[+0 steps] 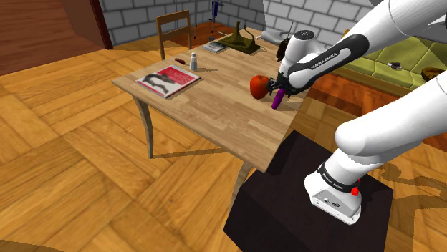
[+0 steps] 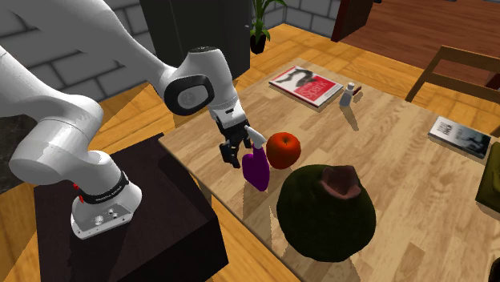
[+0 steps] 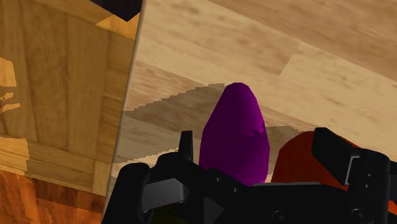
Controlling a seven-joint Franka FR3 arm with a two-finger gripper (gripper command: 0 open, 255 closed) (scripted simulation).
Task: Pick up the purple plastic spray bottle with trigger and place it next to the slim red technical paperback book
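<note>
My gripper [image 3: 257, 145] is shut on the purple spray bottle [image 3: 234, 130], whose body points away from the hand. In the second exterior view the bottle [image 2: 256, 170] hangs tilted just over the wooden table [image 2: 401, 184], near the edge by the stand, and casts a shadow on the wood. The gripper [image 2: 239, 152] grips its upper end; the trigger is hidden. In the shoulder view the bottle [image 1: 276, 100] shows below the gripper [image 1: 279, 89]. The slim red book [image 1: 170, 79] lies flat at the table's far corner [image 2: 306, 85], well away from the bottle.
A red round fruit [image 2: 283, 150] sits right beside the bottle. A dark green mound with a brown hat [image 2: 324, 210] lies close by. A small shaker [image 2: 346, 97] stands near the red book, a grey book [image 2: 461, 134] and a chair [image 2: 449, 68] farther off.
</note>
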